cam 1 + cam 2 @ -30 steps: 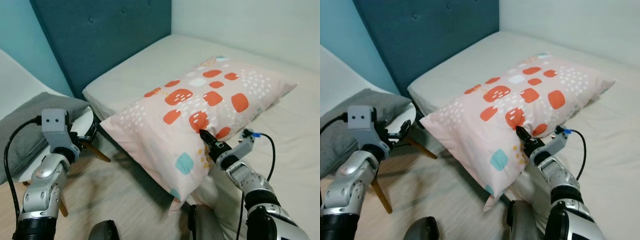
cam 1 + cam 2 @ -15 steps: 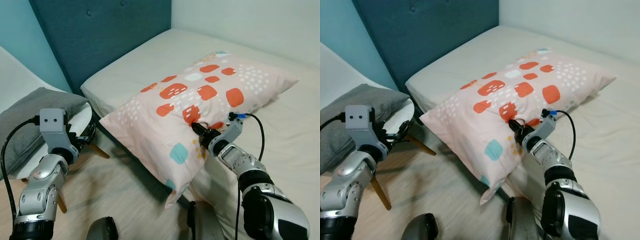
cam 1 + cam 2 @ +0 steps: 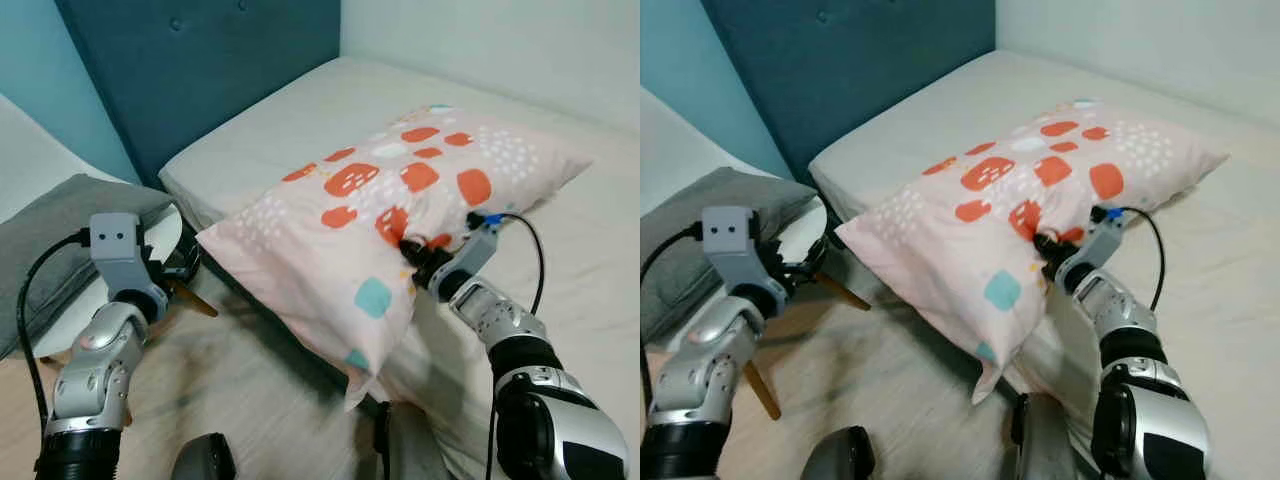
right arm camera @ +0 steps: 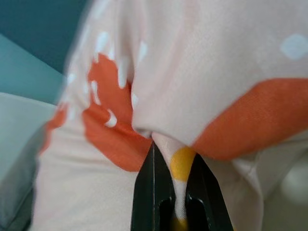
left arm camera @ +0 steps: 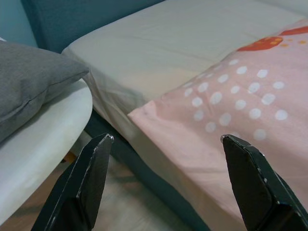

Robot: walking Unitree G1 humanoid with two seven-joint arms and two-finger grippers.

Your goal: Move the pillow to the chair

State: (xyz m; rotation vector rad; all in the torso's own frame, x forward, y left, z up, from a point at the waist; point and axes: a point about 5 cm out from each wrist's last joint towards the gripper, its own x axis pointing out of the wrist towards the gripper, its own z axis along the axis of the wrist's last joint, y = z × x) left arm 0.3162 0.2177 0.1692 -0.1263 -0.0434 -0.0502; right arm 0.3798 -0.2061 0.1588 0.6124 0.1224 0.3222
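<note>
On the bed [image 3: 300, 110], at the centre of the head view, lies the pillow [image 3: 390, 220], pink with orange patches, its long axis running from about two o'clock near the wall down to eight o'clock, where one corner overhangs the mattress edge above the floor [image 3: 230, 400]. The right gripper [image 3: 408, 246] is clenched on a fold of the pillow's cover along its near long side, at roughly four o'clock from the pillow's middle; the right wrist view shows the two black fingers [image 4: 144, 192] pinching a tuck of fabric between them. So the pillow lies up and to the left of that gripper, toward ten o'clock, and most of its bulk is unsupported by the grip. The left gripper [image 5: 166, 142] hangs released, fingers spread wide, just off the pillow's overhanging corner and apart from it. The chair [image 3: 160, 235], white with a grey cushion [image 3: 60, 230] on it, sits at nine o'clock, close beside the left arm. Judging from this, the carry must go leftward along the pillow's long axis, and the left gripper is the nearer one to both the free corner and the chair.
</note>
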